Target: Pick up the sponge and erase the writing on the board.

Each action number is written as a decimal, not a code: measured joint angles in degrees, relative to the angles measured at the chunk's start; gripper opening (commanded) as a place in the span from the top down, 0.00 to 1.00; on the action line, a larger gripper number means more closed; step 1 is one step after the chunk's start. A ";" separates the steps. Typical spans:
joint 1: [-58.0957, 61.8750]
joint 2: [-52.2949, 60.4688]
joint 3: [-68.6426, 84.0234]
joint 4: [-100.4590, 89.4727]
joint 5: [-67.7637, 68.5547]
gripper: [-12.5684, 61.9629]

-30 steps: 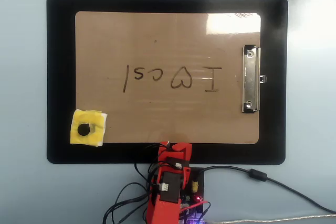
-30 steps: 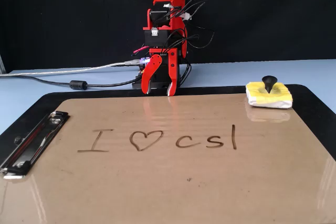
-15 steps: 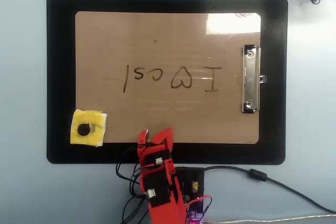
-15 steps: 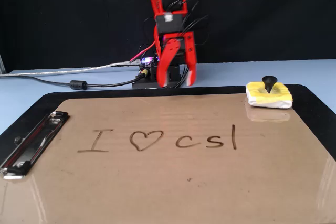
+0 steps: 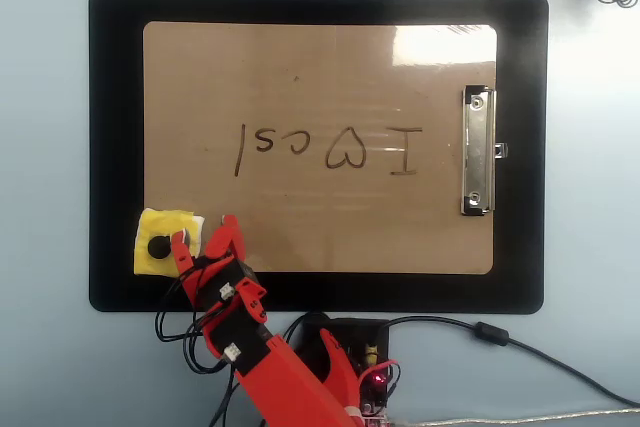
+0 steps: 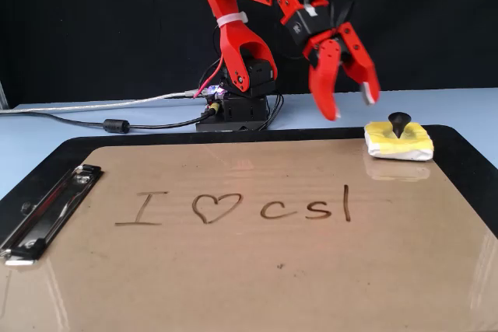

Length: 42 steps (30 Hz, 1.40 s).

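Note:
The yellow sponge (image 5: 160, 257) with its black knob (image 6: 398, 121) lies on the near-left corner of the board in the overhead view, and at the far right in the fixed view (image 6: 399, 144). The brown board (image 5: 300, 67) (image 6: 233, 277) carries the writing (image 5: 325, 147) (image 6: 241, 207), an "I", a heart and "csl" in one row. My red gripper (image 5: 204, 230) (image 6: 350, 108) hangs open in the air, just beside the sponge and a little above it. Nothing is between its fingers.
A black mat (image 5: 110, 147) surrounds the board. The silver clip (image 5: 477, 150) (image 6: 47, 211) holds the board's right end in the overhead view. The arm's base (image 6: 233, 110) and cables (image 6: 117, 124) sit behind the mat on the pale blue table.
The arm has swung from the middle of the board's near edge toward the sponge, lifting and reaching out. Its jaws have spread wider. Sponge and writing are unchanged.

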 measured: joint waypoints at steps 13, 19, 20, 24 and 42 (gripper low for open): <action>-7.73 -8.35 -5.71 -15.56 -0.35 0.37; -7.73 -8.35 -4.13 -16.79 -0.35 0.38; -7.73 -8.35 -3.16 -16.87 -0.35 0.38; -7.91 -8.35 0.53 -17.84 0.09 0.38; -12.13 -12.48 10.81 -47.99 8.09 0.38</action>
